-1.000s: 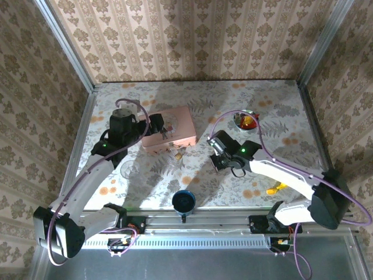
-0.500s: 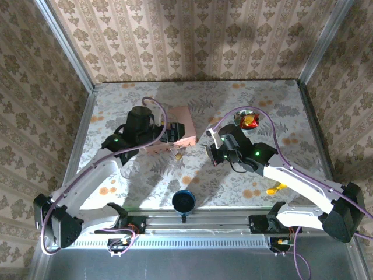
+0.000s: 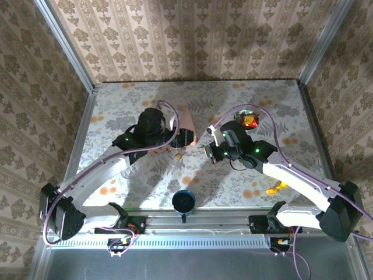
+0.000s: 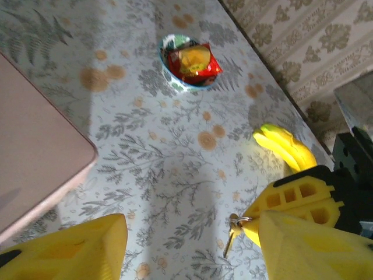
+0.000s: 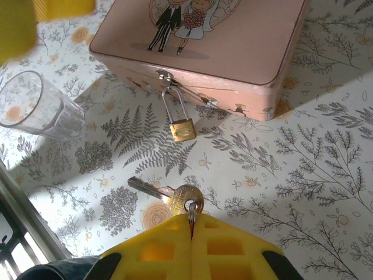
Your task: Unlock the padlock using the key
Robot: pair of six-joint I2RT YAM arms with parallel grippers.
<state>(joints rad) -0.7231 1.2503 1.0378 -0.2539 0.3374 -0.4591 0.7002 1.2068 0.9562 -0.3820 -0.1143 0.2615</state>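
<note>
**Both arms swung in toward pink box (image 5: 233,41)**

Empty left hand (image 4: 192,228) narrowed halfway, by box edge. Nearer right hand (image 5: 191,224) clamps key (image 5: 166,192) ring, blade pointing 10 o'clock. The padlock (image 5: 182,129) hangs from box hasp at 12 o'clock, axis 12–6.

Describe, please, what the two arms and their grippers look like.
Both the left arm and right arm have white links joined by black motor housings, each with a small green light. A purple cable loops along each. The left gripper and right gripper have chunky yellow plastic fingers with rectangular cut-out pockets.
</note>
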